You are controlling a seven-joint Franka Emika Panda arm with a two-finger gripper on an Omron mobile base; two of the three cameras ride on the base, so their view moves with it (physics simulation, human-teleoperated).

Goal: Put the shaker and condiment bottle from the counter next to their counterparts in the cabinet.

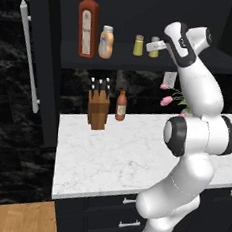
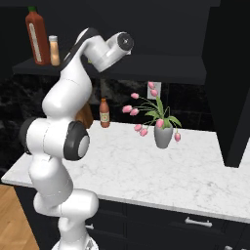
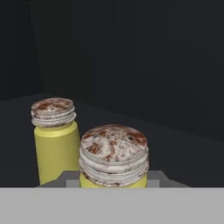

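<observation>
Inside the black cabinet (image 1: 43, 56), my gripper (image 1: 156, 44) is shut on the shaker (image 1: 154, 48), low over the dark shelf (image 1: 118, 60). In the hand view the shaker (image 3: 113, 155) sits between my fingertips (image 3: 66, 178), with its speckled cap facing the camera. Its twin yellow shaker (image 1: 138, 46) (image 3: 54, 140) stands just to the left, a small gap apart. Further left on the shelf the peach-orange condiment bottle (image 1: 106, 42) (image 2: 54, 50) stands upright beside the tall red green-capped bottle (image 1: 87, 27) (image 2: 35, 36).
The cabinet door hangs open at the left with its long white handle (image 1: 28, 54). On the marble counter (image 1: 114, 158) stand a knife block (image 1: 98, 111) and a slim red-brown bottle (image 1: 121, 106) (image 2: 104, 113). A vase of pink flowers (image 2: 163, 135) stands to the right.
</observation>
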